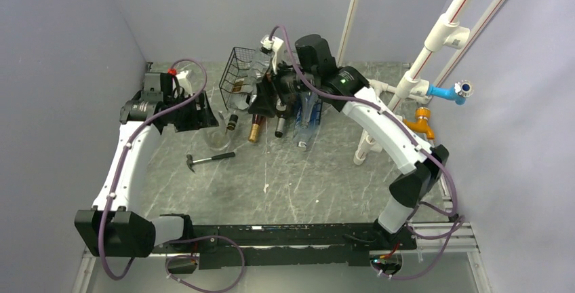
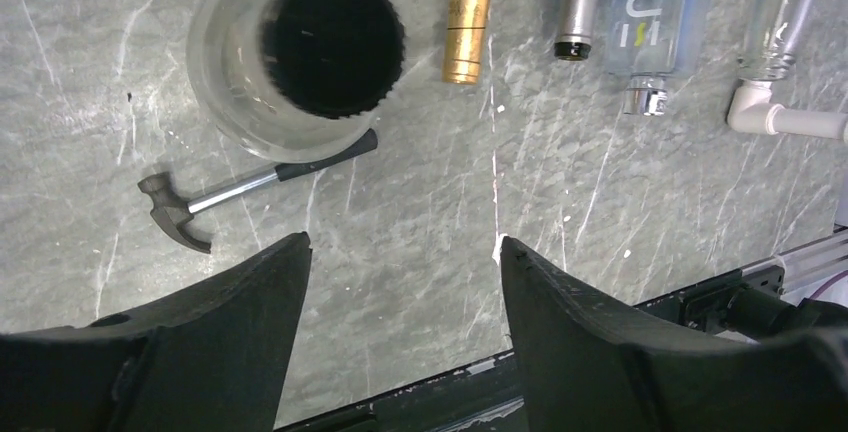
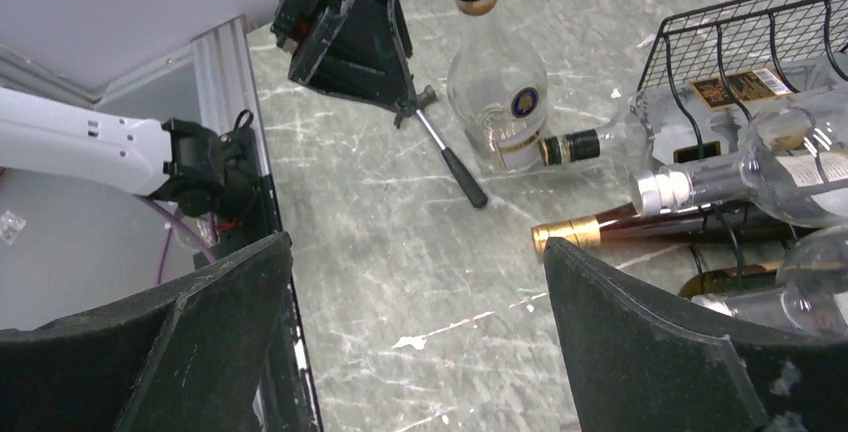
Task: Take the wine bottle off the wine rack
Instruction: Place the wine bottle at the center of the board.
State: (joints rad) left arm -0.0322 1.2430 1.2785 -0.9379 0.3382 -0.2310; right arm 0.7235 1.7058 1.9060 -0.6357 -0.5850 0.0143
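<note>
The black wire wine rack (image 1: pixel 237 69) (image 3: pixel 760 32) stands at the back of the table. Several bottles lie in it with their necks toward me. One clear wine bottle (image 1: pixel 217 137) (image 2: pixel 330 47) (image 3: pixel 497 102) with a black cap stands upright on the table, off the rack's left front corner. My left gripper (image 1: pixel 207 118) (image 2: pixel 404 240) hangs above and beside it, open, touching nothing. My right gripper (image 1: pixel 274 96) (image 3: pixel 416 242) hovers over the rack's front, open wide and empty. Still in the rack are a gold-foil bottle (image 3: pixel 600 227) (image 2: pixel 466 37) and a silver-capped bottle (image 3: pixel 700 187).
A small hammer (image 1: pixel 210 159) (image 2: pixel 200 202) lies on the table just in front of the standing bottle. A blue-labelled clear bottle (image 2: pixel 650 22) lies at the rack's right. A white PVC pipe frame (image 1: pixel 420 69) with blue and orange taps rises at the right.
</note>
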